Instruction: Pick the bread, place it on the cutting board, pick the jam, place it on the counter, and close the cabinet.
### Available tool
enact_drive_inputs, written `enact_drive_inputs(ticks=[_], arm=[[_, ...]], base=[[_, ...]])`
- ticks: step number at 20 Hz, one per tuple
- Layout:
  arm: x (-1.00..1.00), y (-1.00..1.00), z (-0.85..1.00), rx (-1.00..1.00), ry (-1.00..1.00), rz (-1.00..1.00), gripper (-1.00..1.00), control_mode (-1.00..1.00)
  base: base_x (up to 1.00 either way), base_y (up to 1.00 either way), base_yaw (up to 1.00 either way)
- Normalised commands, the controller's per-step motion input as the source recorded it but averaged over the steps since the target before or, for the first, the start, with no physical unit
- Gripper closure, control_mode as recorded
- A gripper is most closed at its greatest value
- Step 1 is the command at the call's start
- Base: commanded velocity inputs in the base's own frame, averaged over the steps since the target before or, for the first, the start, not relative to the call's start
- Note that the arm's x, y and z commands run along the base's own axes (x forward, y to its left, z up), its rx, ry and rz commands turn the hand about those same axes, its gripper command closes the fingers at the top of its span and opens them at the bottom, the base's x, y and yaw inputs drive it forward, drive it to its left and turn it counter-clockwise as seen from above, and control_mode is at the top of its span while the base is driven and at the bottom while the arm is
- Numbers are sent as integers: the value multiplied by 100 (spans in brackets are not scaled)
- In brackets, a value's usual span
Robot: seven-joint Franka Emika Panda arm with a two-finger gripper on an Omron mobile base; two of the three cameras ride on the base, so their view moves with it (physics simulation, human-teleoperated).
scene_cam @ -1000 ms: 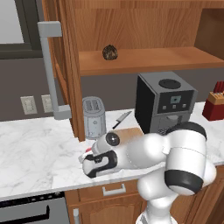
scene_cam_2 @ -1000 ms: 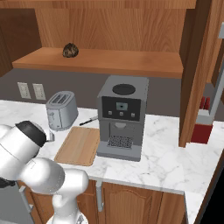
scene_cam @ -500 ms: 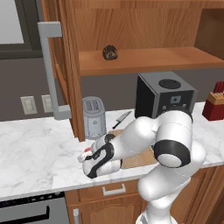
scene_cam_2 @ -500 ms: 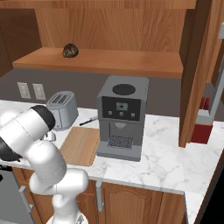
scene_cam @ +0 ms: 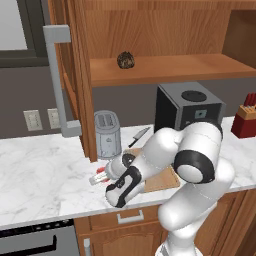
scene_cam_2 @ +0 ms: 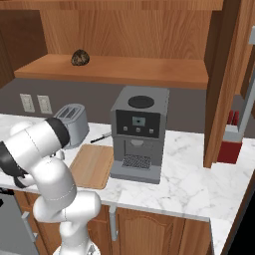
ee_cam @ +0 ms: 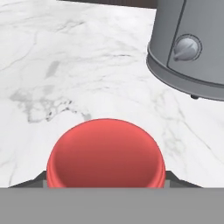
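Gripping the jam (ee_cam: 106, 154) low over the marble table (scene_cam: 40, 175) beside the toaster (scene_cam: 107, 134), the pincer (scene_cam: 100, 176) is clamped on the jar; the bread (scene_cam: 126, 60) sits on the cabinet shelf (scene_cam: 165, 70).

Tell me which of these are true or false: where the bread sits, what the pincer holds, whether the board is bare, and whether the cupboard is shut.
1. The bread sits on the cabinet shelf. True.
2. The pincer has a red jar, the jam, between its fingers. True: the hand view shows the red top right at the fingertips, above the counter.
3. The bread already lies on the cutting board. False: the board's visible part is bare and the bread is up on the shelf.
4. The cabinet is closed. False: its door stands open, with the shelf exposed.
5. The toaster stands to the right of the coffee machine. False: in the right base view it is to the left.
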Motion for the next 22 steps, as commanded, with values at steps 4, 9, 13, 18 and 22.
enact_drive_inputs(ticks=[4,9,13,18,22], arm=[[0,2,-10,0,2,1,-100,-100],[0,0,-2,0,1,1,-100,-100],[0,0,0,0,0,1,-100,-100],[-6,0,-2,0,0,1,-100,-100],[-29,0,0,0,0,0,-100,-100]], base=[[0,0,0],[0,0,0],[0,0,0],[0,0,0],[0,0,0]])
